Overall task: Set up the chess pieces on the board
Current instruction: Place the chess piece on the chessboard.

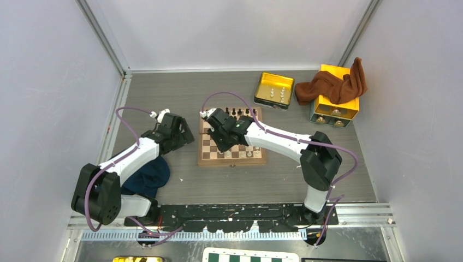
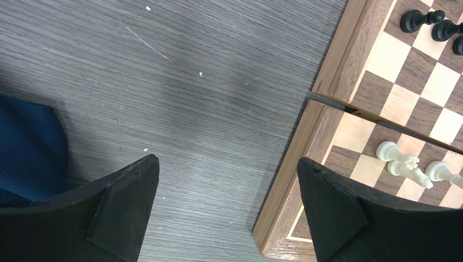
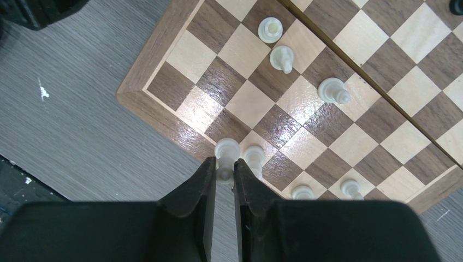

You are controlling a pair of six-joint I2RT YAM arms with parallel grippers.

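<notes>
Middle of the table (image 1: 273, 180): board (image 1: 209, 148), chess pieces (image 1: 242, 155) on it. Behind, right: tray (image 1: 267, 84). Beside tray: box (image 1: 338, 107), cloth (image 1: 333, 87) on top.

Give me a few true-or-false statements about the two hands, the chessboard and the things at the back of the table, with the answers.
1. The right hand is pinching a white piece at the board's edge. True.
2. The left hand grips a black piece. False: it is open and holds nothing, above the table beside the board.
3. The yellow tray is empty. False: several pale pieces stand in it.
4. A brown cloth lies draped over the yellow box. True.
</notes>
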